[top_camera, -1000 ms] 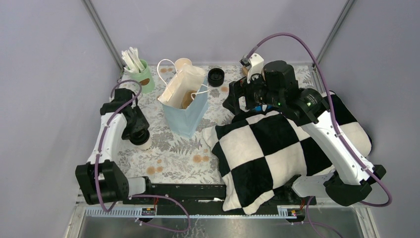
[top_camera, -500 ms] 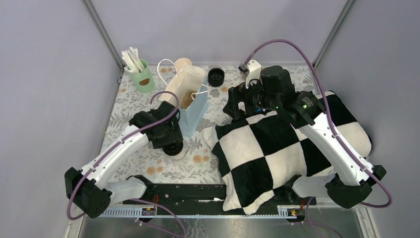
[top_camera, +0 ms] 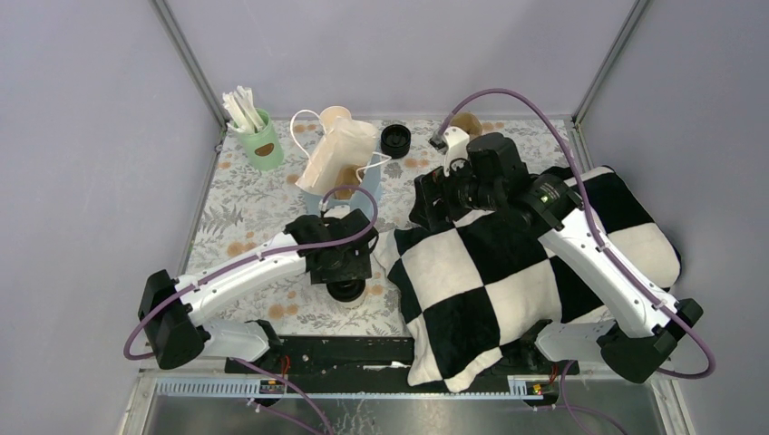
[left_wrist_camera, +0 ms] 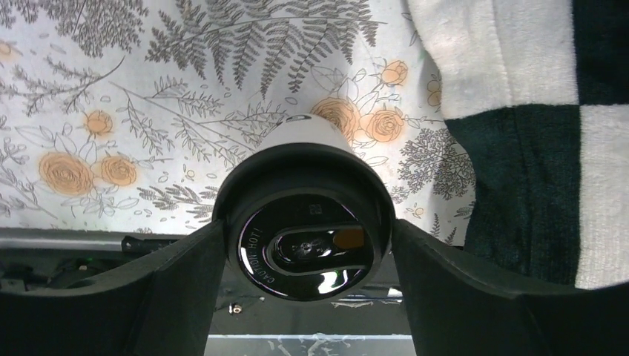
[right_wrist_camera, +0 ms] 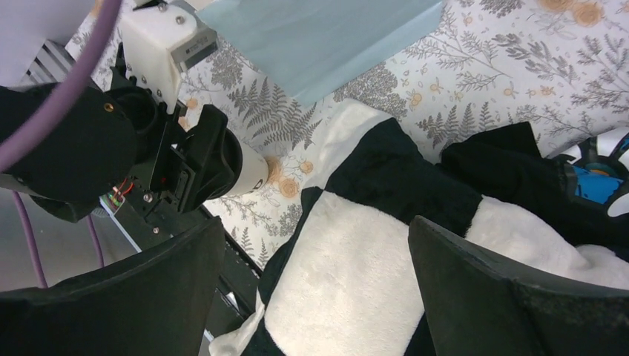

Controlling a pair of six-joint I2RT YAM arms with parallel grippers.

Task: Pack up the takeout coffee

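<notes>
Soft, even light throughout, with faint shadows. Glare spots the black lid; wrist views bend slightly at the edges.

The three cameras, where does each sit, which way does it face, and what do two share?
Top external: above and behind the arms, looking down on the table; both arms show.
Left wrist: on the left arm, looking down at the takeout coffee between the left gripper's opening fingers.
Right wrist: on the right arm, looking past the open right gripper at the checkered pillow.
Shared: both wrist views show the takeout coffee and checkered pillow.
</notes>
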